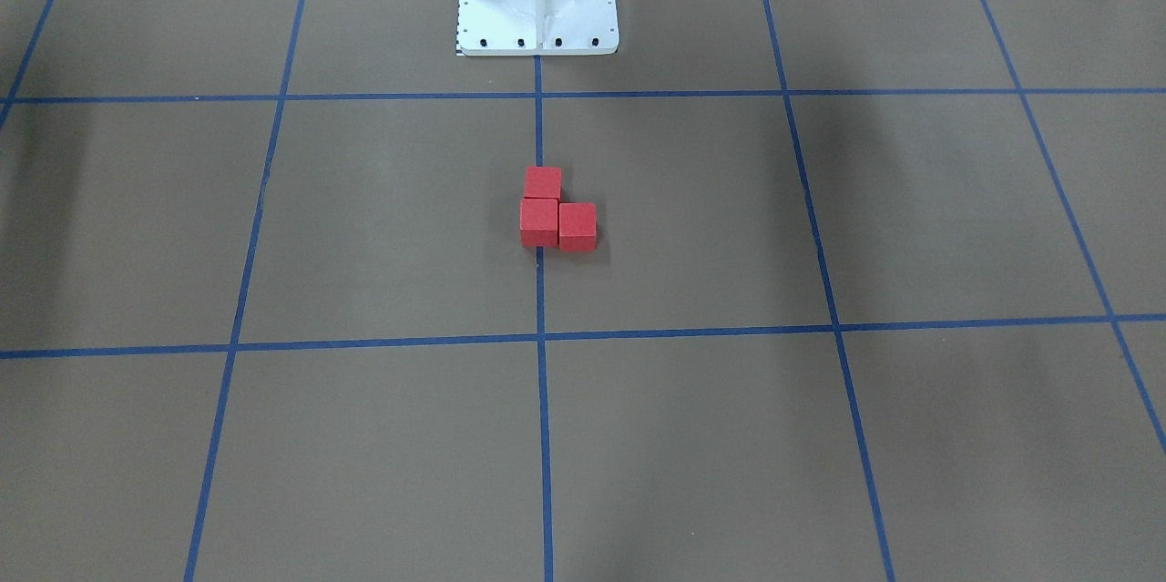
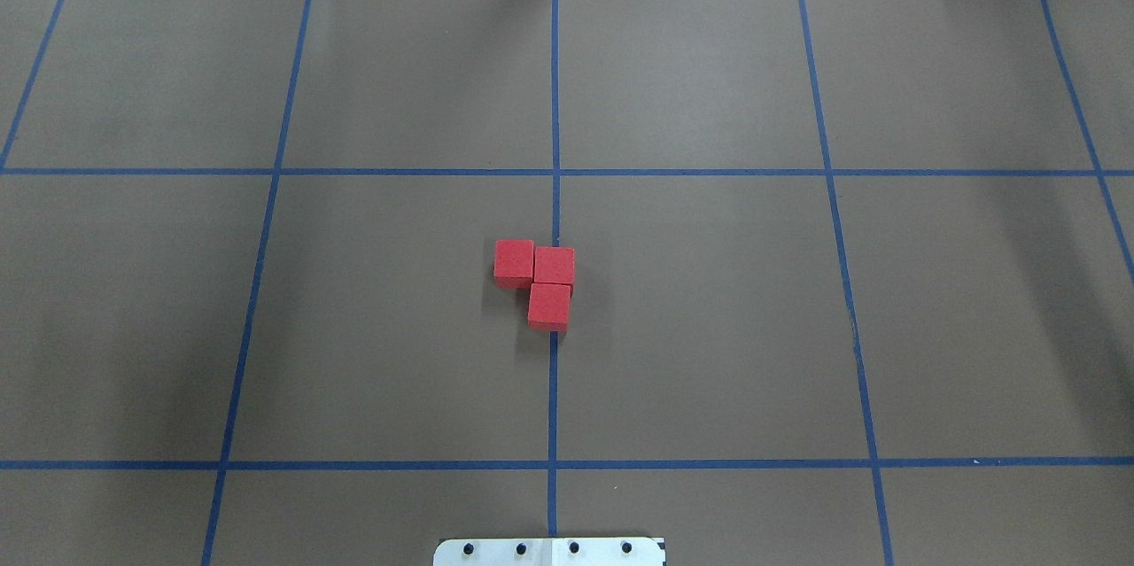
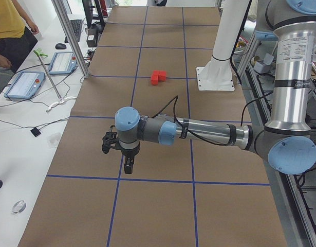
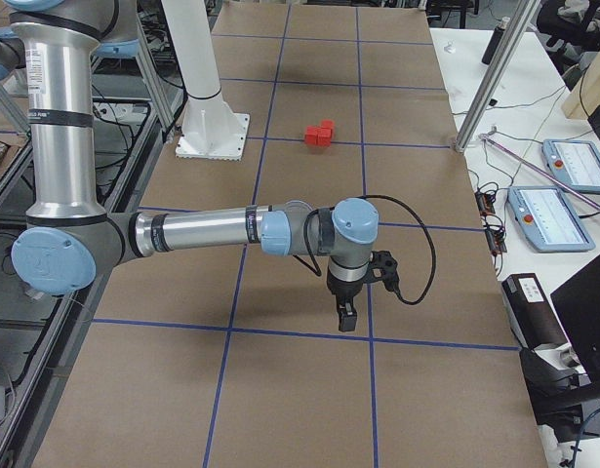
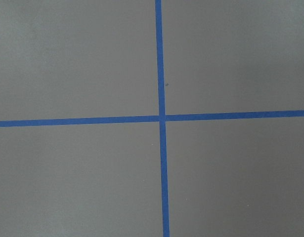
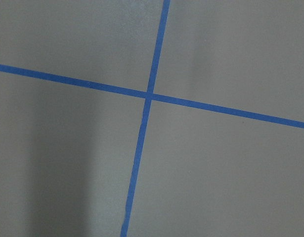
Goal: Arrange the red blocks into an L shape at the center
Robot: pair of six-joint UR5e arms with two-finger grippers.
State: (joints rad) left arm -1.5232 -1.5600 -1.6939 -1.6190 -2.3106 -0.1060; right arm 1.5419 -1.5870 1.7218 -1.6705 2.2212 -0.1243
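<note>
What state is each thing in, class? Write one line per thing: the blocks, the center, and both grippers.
red blocks: three, flat on the floor, unstacked, touching, forming an L.
center: holds the L, which sits on the blue tape line.
left gripper: hangs over bare floor, away from the blocks; open or shut cannot be told.
right gripper: likewise.

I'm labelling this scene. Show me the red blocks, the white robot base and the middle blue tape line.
red blocks (image 2: 555, 266), overhead view, top face of the corner block.
white robot base (image 1: 537, 37), front-facing view, its flat foot plate.
middle blue tape line (image 2: 552, 398), overhead view, stretch between blocks and robot.
</note>
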